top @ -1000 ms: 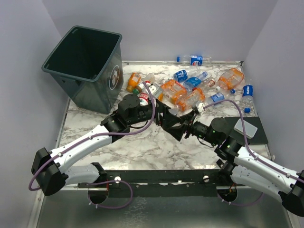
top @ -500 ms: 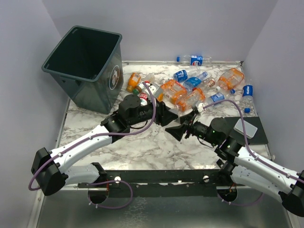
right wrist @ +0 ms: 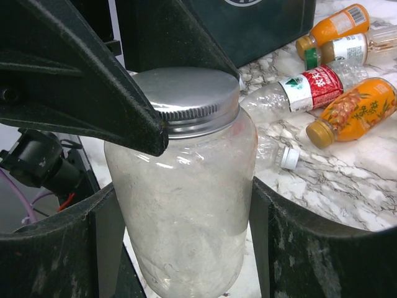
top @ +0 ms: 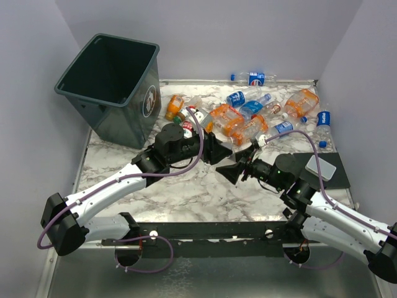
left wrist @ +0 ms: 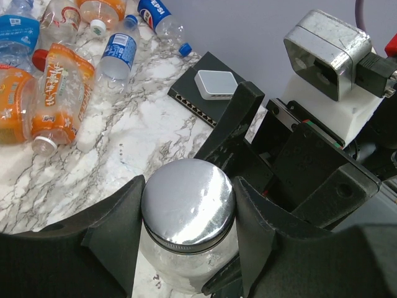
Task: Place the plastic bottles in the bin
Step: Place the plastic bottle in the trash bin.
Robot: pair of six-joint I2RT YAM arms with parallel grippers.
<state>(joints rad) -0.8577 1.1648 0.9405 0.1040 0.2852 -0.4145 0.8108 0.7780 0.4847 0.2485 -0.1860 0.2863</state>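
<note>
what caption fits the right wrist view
The right tool holds a clear jar while the left tool grips its silver lid, bottles lying on the table

A robotics lab cell: plain walls enclose a marble-patterned table and network switch.

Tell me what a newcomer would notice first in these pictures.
Mid-table, a clear jar with a silver lid is held from two sides: the right gripper clasps its body and the left gripper pinches the lid. Behind them a heap of plastic bottles litters the far side of the marble table, and the dark bin stands at the far left.
</note>
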